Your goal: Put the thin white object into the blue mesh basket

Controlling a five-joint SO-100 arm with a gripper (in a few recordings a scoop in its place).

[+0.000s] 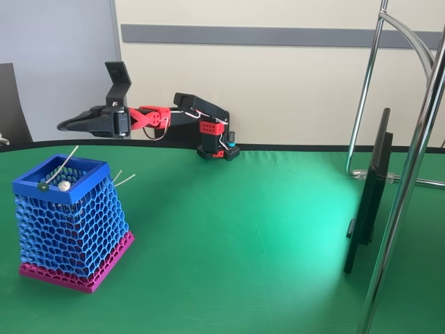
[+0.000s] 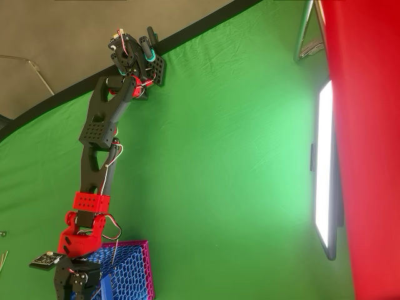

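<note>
The blue mesh basket (image 1: 69,223) with its magenta base stands at the table's left; in the wrist view the basket (image 2: 134,269) lies at the bottom edge, partly under the arm. The thin white object (image 1: 61,167) leans inside the basket. Its dark disc tip is low at the near rim and its white end pokes above the far rim. My black gripper (image 1: 66,125) hovers above the basket, pointing left, clear of the stick. From this side I cannot make out how its jaws stand. In the wrist view the fingertips are cut off by the frame's edge.
A small silvery ball (image 1: 64,186) lies inside the basket by the disc tip. Two plain white sticks (image 1: 124,179) poke out at the right side of the basket. A black monitor (image 1: 368,202) and a chrome stand (image 1: 410,174) are at the right.
</note>
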